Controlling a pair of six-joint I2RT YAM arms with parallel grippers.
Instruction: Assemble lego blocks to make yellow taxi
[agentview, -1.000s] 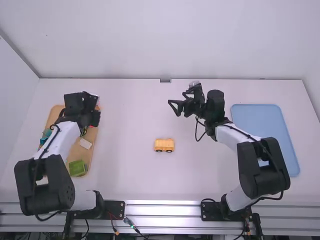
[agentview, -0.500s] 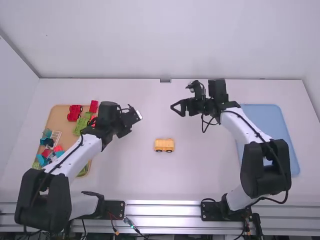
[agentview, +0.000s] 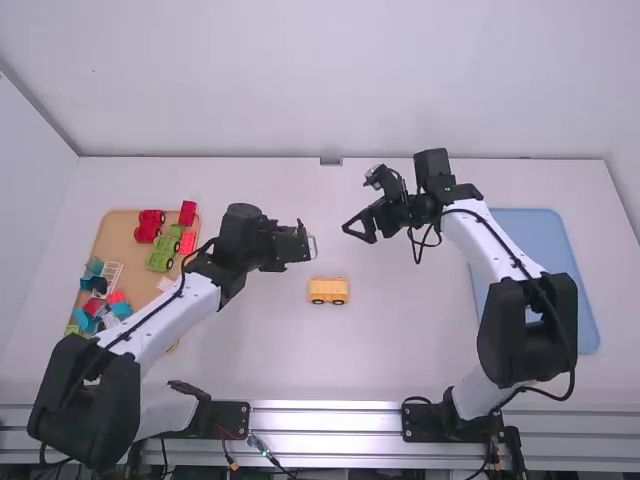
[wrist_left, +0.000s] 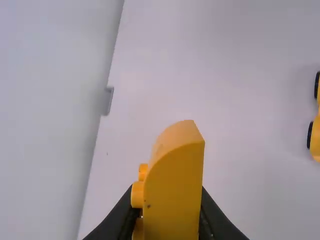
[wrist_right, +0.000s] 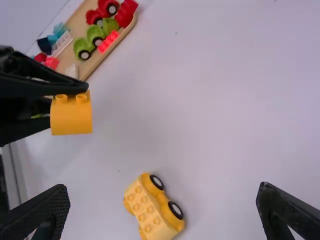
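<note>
Left gripper (wrist_left: 167, 222) grasped block (wrist_left: 175, 190) near base (wrist_right: 150, 210), its apparently sideways studs (wrist_left: 137, 195) risking poor seating; right gripper (wrist_right: 164, 189) stood released.

high view from above and behind, facing forward and down onto the table (agentview: 260, 350), wrist views nearer, angled down across it, all sharing the yellow car (agentview: 328, 291)

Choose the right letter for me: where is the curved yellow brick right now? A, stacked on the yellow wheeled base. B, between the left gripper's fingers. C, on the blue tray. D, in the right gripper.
B: the left gripper has the curved yellow brick between its fingers, apart from the yellow wheeled base on the table.
</note>
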